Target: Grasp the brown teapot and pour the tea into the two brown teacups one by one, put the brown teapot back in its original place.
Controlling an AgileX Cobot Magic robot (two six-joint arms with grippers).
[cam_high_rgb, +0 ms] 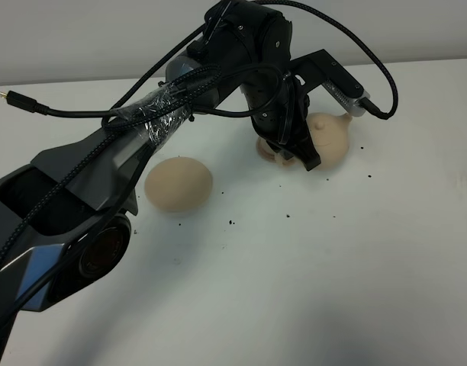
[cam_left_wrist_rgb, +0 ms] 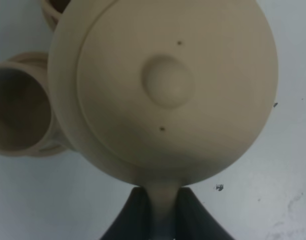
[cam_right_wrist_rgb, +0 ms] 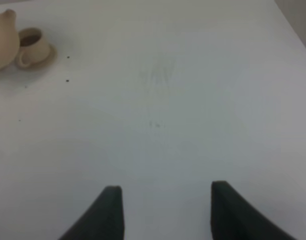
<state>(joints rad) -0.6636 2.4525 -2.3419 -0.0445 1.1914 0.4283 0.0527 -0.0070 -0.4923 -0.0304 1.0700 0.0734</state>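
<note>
**High view.** The left arm [cam_high_rgb: 153,126] reaches across the white bench [cam_high_rgb: 310,267] to the teapot [cam_high_rgb: 330,133], which is at the far side. The teapot is well apart from the large saucer [cam_high_rgb: 178,183] that lies near the arm's base. Small dark specks [cam_high_rgb: 232,223] dot the bench.

**Left wrist view.** The left hand [cam_left_wrist_rgb: 162,195] is clamped on the teapot's handle [cam_left_wrist_rgb: 162,215], with 1 dark finger on each side of it. The teapot is seen from above, with the lid knob [cam_left_wrist_rgb: 168,81] at its centre. 2 cups stand just beside its body: both cups are cut by the frame. The teapot hangs above the bench.

**Right wrist view.** The right hand [cam_right_wrist_rgb: 165,210] has its fingers apart, grips nothing and is over bare bench. The teapot and 1 of the cups [cam_right_wrist_rgb: 33,42], on its small saucer [cam_right_wrist_rgb: 47,56], are far from this hand.
</note>
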